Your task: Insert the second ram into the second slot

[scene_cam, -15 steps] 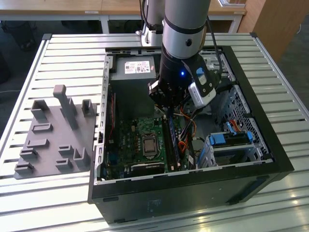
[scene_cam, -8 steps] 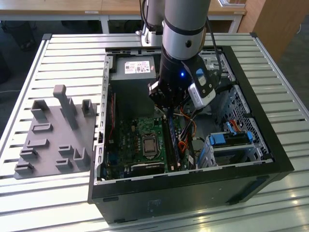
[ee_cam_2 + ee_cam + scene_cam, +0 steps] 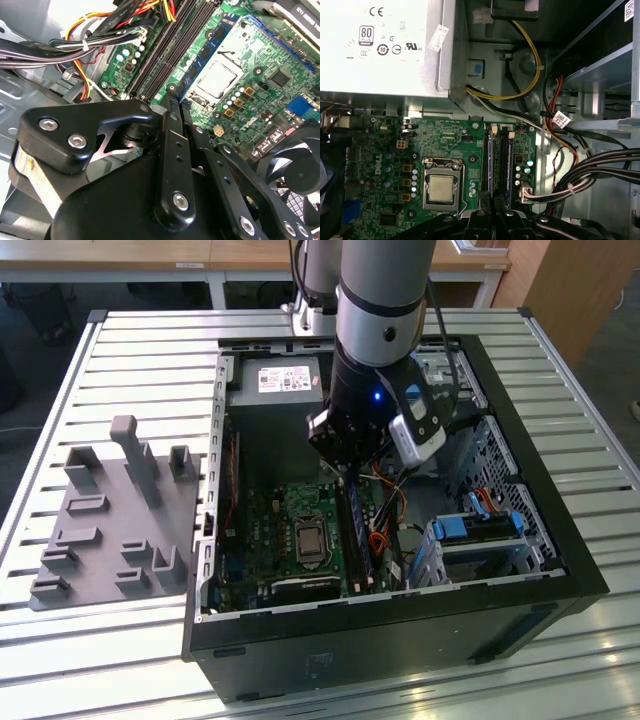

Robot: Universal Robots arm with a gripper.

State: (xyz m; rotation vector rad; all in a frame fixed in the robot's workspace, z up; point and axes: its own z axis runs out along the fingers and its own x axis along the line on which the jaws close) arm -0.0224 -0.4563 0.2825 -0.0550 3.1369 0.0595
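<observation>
Gripper [image 3: 172, 102] [image 3: 350, 468], fingers closed together, poised over one end of the motherboard [image 3: 445, 135] memory slots. Second ram [image 3: 509, 160] stands on edge in a slot near the CPU socket [image 3: 441, 187], inside the computer case [image 3: 560, 540].

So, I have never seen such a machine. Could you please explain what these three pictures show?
It is a robot arm with a pincer at its end. One picture is taken from outside; two come from cameras riding near the wrist. On the slatted table stands an open computer case, with a grey holder tray on the exterior view's left. The pincer is low over the memory slots, beside the processor socket. Whether it holds anything, I cannot tell.
</observation>
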